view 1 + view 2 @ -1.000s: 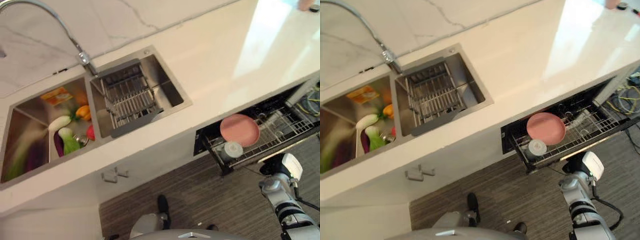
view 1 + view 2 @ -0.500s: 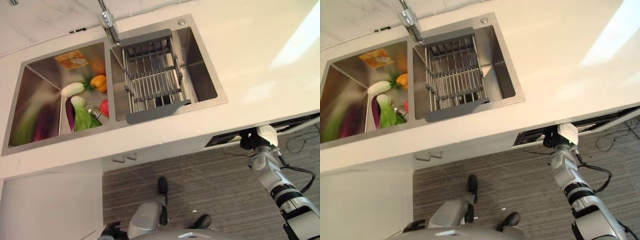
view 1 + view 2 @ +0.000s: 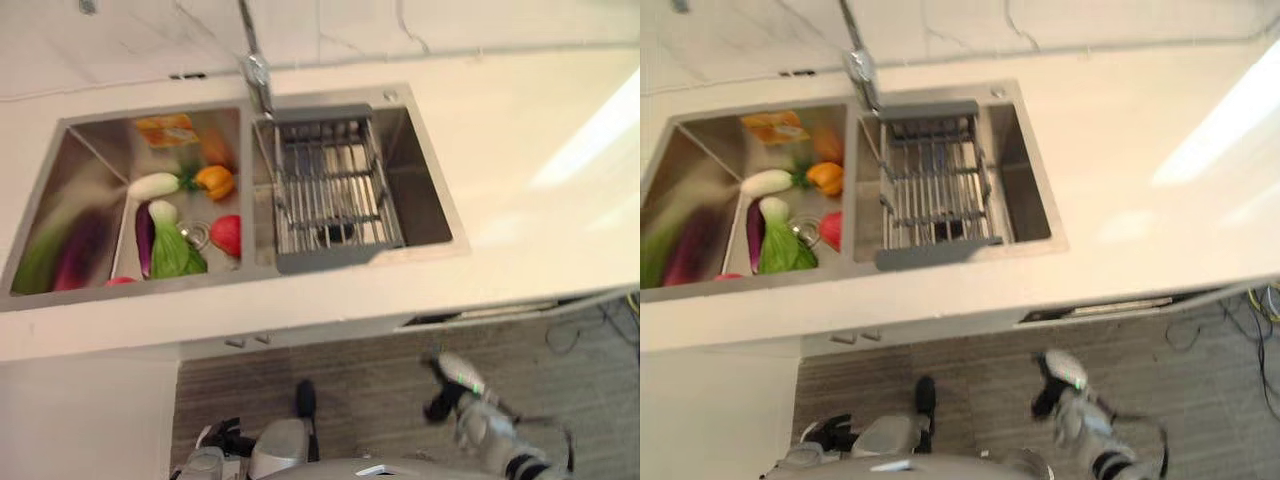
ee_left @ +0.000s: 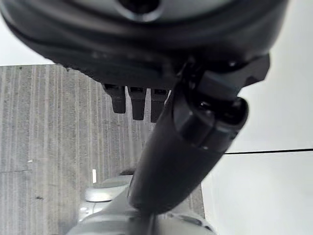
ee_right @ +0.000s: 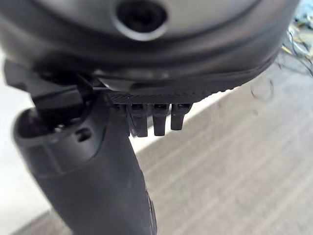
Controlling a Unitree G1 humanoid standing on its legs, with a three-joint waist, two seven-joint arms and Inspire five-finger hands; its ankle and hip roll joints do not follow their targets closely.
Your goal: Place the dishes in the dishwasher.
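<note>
Dishwasher drawer [image 3: 480,313], open with a pink plate on its rack a second ago, now sits almost flush under the white tabletop [image 3: 520,150]. Steel double sink [image 3: 430,200]: vegetables [image 3: 175,250] in left basin, wire rack [image 3: 335,185] in right. Right robot hand [image 3: 452,385] has dropped toward the striped floor, fingers straight, empty; left robot hand [image 4: 134,100] likewise.

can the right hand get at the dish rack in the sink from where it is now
Probably not as it stands. The right hand hangs low over the floor, below the counter edge, and the dish rack sits in the right sink basin beyond it. The arm would have to lift first.
</note>
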